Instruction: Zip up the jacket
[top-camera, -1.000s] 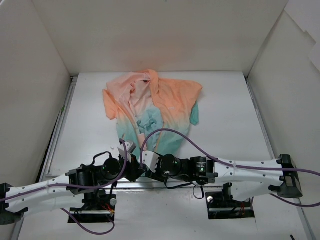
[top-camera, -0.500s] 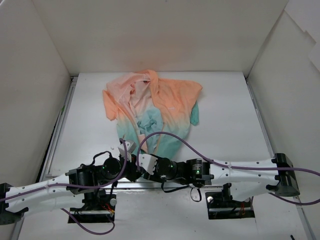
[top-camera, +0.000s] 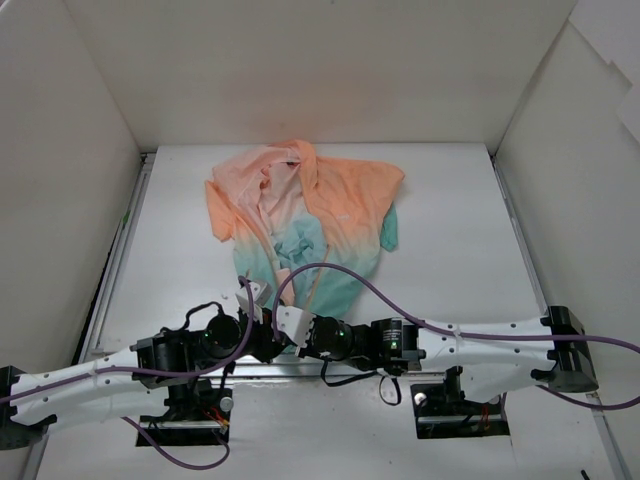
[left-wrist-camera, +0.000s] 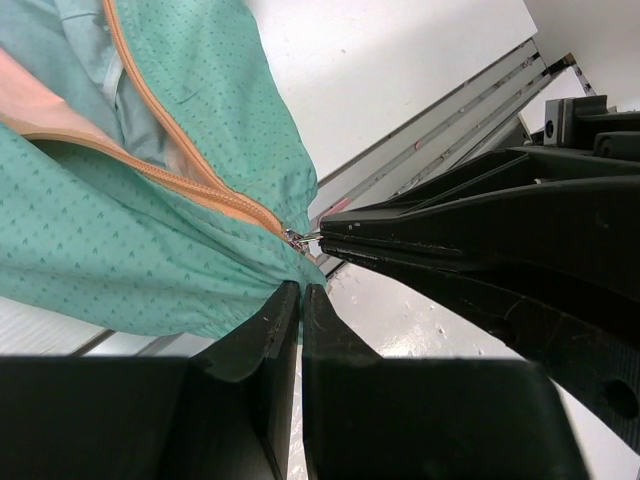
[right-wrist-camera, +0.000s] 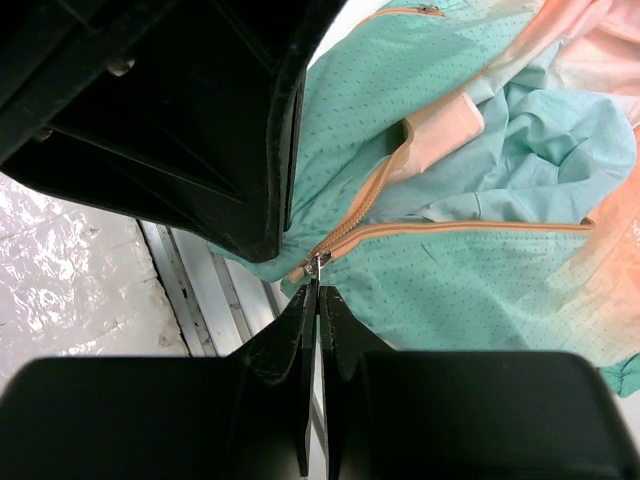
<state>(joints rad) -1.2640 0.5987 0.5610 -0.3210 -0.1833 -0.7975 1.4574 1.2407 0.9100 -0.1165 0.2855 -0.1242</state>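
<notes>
The jacket (top-camera: 300, 215) lies crumpled on the white table, peach-orange at the far end and teal hem (left-wrist-camera: 120, 260) toward the arms. Its orange zipper edges (right-wrist-camera: 372, 200) meet at the hem and spread apart above. My left gripper (left-wrist-camera: 301, 290) is shut on the teal hem just below the zipper's bottom end. My right gripper (right-wrist-camera: 318, 292) is shut on the small metal zipper pull (right-wrist-camera: 318, 266), which also shows in the left wrist view as the zipper pull (left-wrist-camera: 297, 237) at the right fingertips (left-wrist-camera: 330, 232). Both grippers sit side by side at the table's near edge.
A metal rail (left-wrist-camera: 440, 125) runs along the table's near edge under the hem. A purple cable (top-camera: 340, 265) arcs over the lower jacket. White walls (top-camera: 60, 200) enclose the table on three sides.
My right gripper has shut on the zipper pull, and the right arm has slid slightly left toward the hem. The left gripper stays shut in place.
</notes>
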